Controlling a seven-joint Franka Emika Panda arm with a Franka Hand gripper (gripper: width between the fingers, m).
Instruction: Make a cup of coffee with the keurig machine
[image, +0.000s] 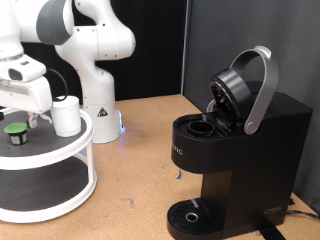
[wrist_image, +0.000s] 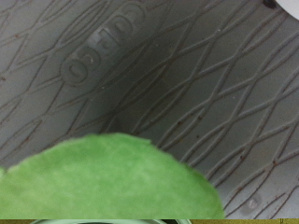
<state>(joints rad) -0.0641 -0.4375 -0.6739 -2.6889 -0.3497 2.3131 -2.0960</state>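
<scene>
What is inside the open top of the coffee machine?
The keurig machine has its lid up, showing a dark round hole. No pod shows in it, but its bottom is too dark to see. The green-topped pod sits on the round shelf.

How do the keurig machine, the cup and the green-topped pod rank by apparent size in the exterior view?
1. keurig machine, clearly largest
2. cup
3. pod, smallest

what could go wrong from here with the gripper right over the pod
1. The gripper hangs just above the pod, and the cup stands close beside it on the stand; a finger might clip the cup.
2. In the wrist view the pod's green top sits off-centre, so a grasp may land askew.
3. The keurig machine has its lid raised; the arm could bump it on approach.
</scene>
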